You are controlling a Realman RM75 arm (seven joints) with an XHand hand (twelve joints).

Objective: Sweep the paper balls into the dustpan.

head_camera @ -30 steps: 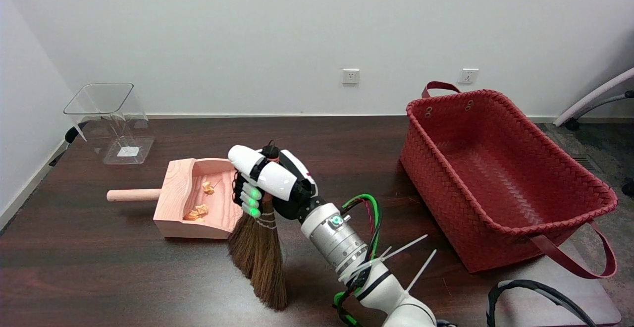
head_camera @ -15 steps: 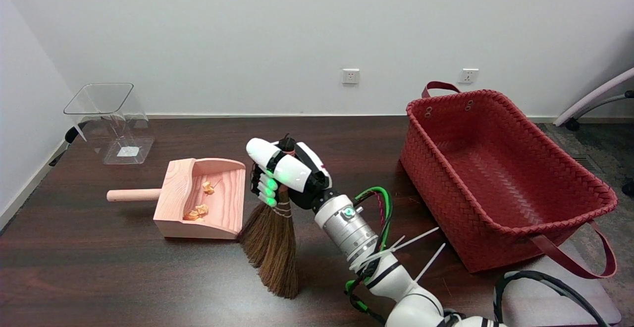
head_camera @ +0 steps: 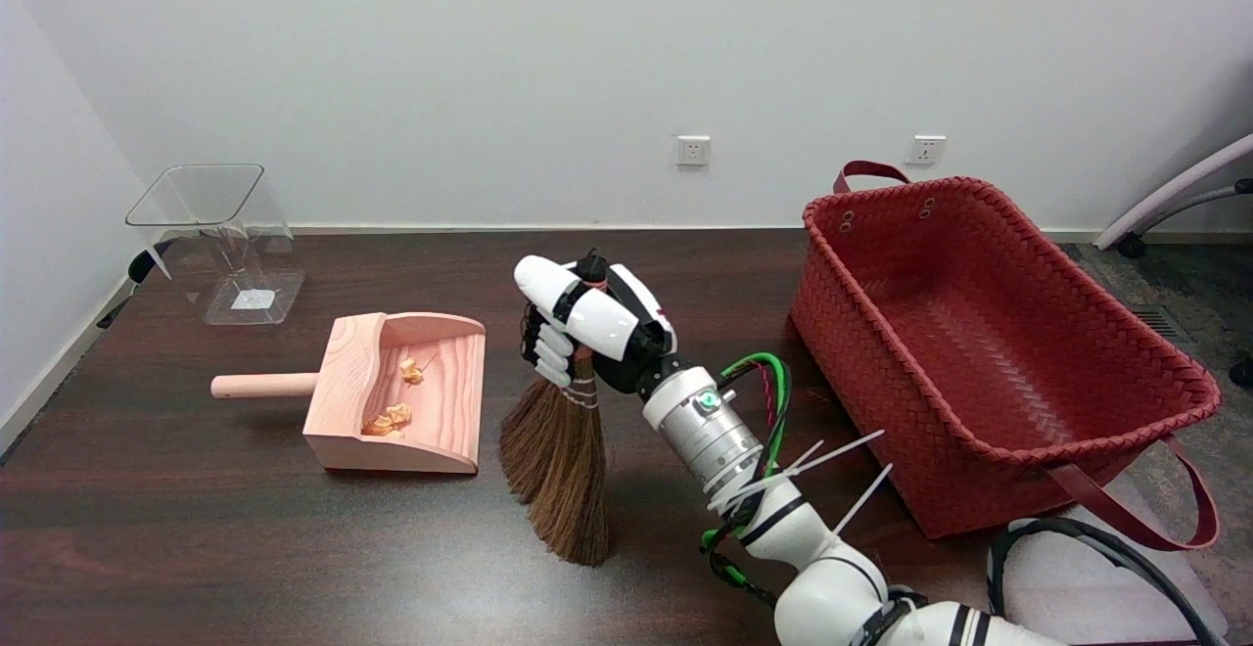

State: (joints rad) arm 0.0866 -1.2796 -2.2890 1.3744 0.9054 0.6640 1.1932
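Well, the right hand (head_camera: pixel 587 328) has its fingers wrapped around the bound neck of the little broom (head_camera: pixel 560 465), gripping it just above the wire wraps, with the bristles hanging down and fanning out below the hand toward the table (head_camera: pixel 196 548). That looks the sensible place to hold it: the neck is the one stiff part, and everything under it is a loose brown brush of straw that I'd guess bends easily and weighs next to nothing. Press too hard and the bristles would likely splay instead of pushing.

The paper balls (head_camera: pixel 390 418) are small, crumpled, pale orange scraps, surely feather-light and apt to skitter or bounce at a sharp flick. They lie inside the dustpan (head_camera: pixel 343 401), off to the left of the hand as I see it, one near the back wall and a couple closer to the front side. The dustpan is pale pink wood with a round handle sticking out away from the hand, its open mouth facing the broom. I see no balls loose on the table, so the sweeping looks about done.
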